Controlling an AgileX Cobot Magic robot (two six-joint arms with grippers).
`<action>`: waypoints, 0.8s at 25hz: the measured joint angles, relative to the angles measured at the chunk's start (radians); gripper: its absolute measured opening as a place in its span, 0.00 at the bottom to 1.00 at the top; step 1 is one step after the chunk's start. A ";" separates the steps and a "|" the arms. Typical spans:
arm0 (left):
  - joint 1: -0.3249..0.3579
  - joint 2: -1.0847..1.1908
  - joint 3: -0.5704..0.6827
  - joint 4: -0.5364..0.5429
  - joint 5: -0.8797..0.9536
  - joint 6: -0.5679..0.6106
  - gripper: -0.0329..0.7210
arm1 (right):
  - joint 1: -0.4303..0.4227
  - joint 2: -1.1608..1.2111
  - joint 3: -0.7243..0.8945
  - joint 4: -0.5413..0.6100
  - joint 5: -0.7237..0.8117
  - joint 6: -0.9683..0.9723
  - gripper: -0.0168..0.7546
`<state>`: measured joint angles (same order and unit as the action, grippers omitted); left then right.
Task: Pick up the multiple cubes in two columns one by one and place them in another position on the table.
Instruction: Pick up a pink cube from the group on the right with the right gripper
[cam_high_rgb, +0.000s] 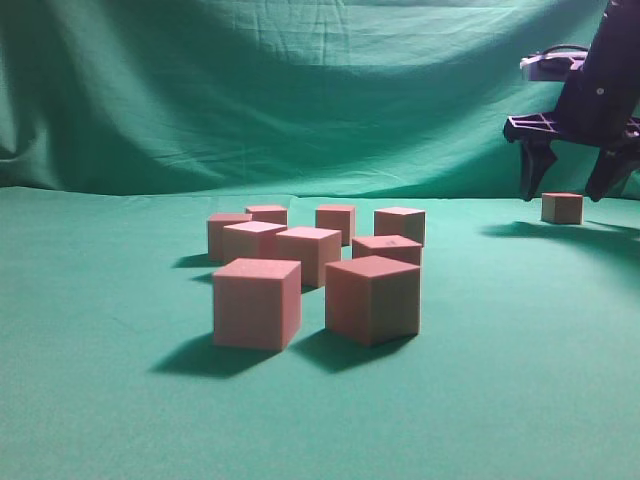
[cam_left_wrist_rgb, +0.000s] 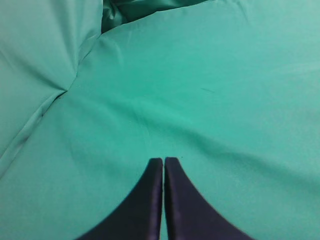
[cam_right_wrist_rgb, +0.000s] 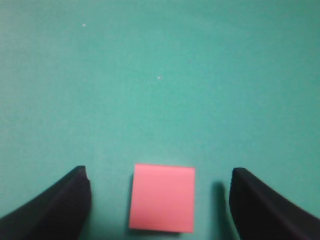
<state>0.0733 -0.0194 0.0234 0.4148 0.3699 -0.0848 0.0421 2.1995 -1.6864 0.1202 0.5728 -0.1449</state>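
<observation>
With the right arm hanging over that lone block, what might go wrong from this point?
1. The right gripper hangs open above the lone small pink matte cube; in the wrist view each of its black fingers leaves only a narrow gap beside it, so a slanted move may nudge it.
2. The remaining pink cubes crowd together, so reaching for one may bump a neighbour.

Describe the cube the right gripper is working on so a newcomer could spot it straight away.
Start at the green table and find the cluster of cubes near its middle. Then look far right, beneath the dark right gripper, whose jaws stand open. The lone cube rests on the cloth there, apart from all the others and not touched by either finger.
</observation>
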 joint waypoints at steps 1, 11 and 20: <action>0.000 0.000 0.000 0.000 0.000 0.000 0.04 | 0.000 0.004 0.000 0.000 -0.005 0.000 0.75; 0.000 0.000 0.000 0.000 0.000 0.000 0.04 | 0.000 0.039 -0.001 0.000 -0.017 -0.002 0.35; 0.000 0.000 0.000 0.000 0.000 0.000 0.04 | 0.000 -0.212 -0.001 0.073 0.138 -0.007 0.35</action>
<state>0.0733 -0.0194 0.0234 0.4148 0.3699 -0.0848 0.0421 1.9871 -1.6872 0.1928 0.7103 -0.1521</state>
